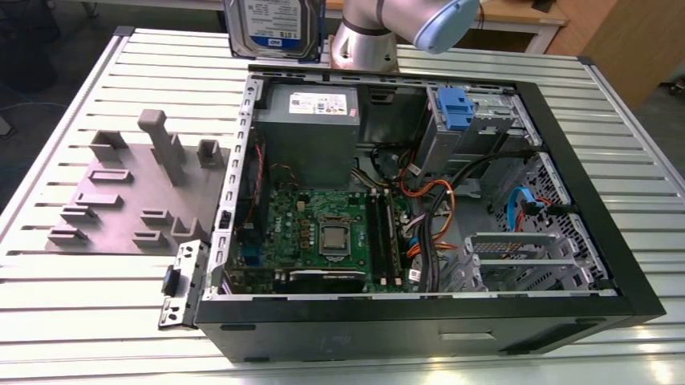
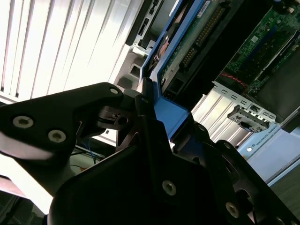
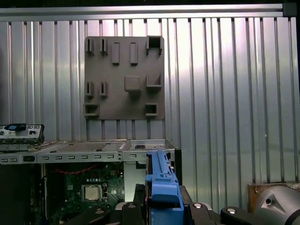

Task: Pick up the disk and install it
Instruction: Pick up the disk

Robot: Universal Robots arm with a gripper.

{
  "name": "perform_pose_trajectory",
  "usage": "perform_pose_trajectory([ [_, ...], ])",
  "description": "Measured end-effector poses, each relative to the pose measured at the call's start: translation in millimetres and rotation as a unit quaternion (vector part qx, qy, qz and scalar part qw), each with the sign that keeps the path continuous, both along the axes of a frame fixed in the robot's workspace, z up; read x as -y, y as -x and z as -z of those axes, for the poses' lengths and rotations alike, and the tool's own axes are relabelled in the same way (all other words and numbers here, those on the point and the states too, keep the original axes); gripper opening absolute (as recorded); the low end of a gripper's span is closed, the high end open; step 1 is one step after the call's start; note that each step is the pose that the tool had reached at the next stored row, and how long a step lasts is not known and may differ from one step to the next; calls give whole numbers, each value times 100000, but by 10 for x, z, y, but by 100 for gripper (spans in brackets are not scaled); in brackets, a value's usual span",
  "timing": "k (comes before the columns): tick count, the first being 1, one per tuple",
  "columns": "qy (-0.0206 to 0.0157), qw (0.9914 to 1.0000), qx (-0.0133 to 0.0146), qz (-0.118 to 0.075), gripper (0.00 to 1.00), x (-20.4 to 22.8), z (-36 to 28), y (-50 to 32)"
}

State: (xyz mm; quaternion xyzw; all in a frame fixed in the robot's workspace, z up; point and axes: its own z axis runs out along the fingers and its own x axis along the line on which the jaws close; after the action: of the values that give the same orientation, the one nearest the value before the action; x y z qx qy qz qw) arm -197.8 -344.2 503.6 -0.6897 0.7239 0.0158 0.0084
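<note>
The disk (image 1: 274, 26), silver-grey with a white-and-blue label, hangs upright in the air above the far edge of the open computer case (image 1: 599, 241) in the exterior view. Its blue carrier (image 2: 171, 115) runs between the black fingers of my gripper (image 2: 150, 110), which is shut on it. In the second wrist view the disk's underside with its circuit board (image 2: 194, 40) points away from the case. In the first wrist view the blue carrier (image 3: 161, 187) stands edge-on, with my gripper (image 3: 159, 208) clamped around it.
A grey slotted holder (image 1: 139, 192) lies on the slatted metal table (image 1: 64, 305) at the exterior view's left. Inside the case are a motherboard (image 1: 321, 233), cables and another blue-tabbed carrier (image 1: 455, 108) in a drive bay. The arm's base (image 1: 364, 44) stands behind the case.
</note>
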Motion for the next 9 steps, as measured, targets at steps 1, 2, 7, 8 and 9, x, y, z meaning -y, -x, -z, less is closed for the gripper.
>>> perform_pose_trajectory([
  [1,2,100000,0,2,37,0,0,-11],
  [2,2,100000,-3,2,37,0,0,-21],
  [7,1,100000,-1,1,37,13,0,-45],
  [8,4,100000,-3,1,37,23,-1,-45],
  [9,0,100000,-1,-2,37,35,0,-45],
])
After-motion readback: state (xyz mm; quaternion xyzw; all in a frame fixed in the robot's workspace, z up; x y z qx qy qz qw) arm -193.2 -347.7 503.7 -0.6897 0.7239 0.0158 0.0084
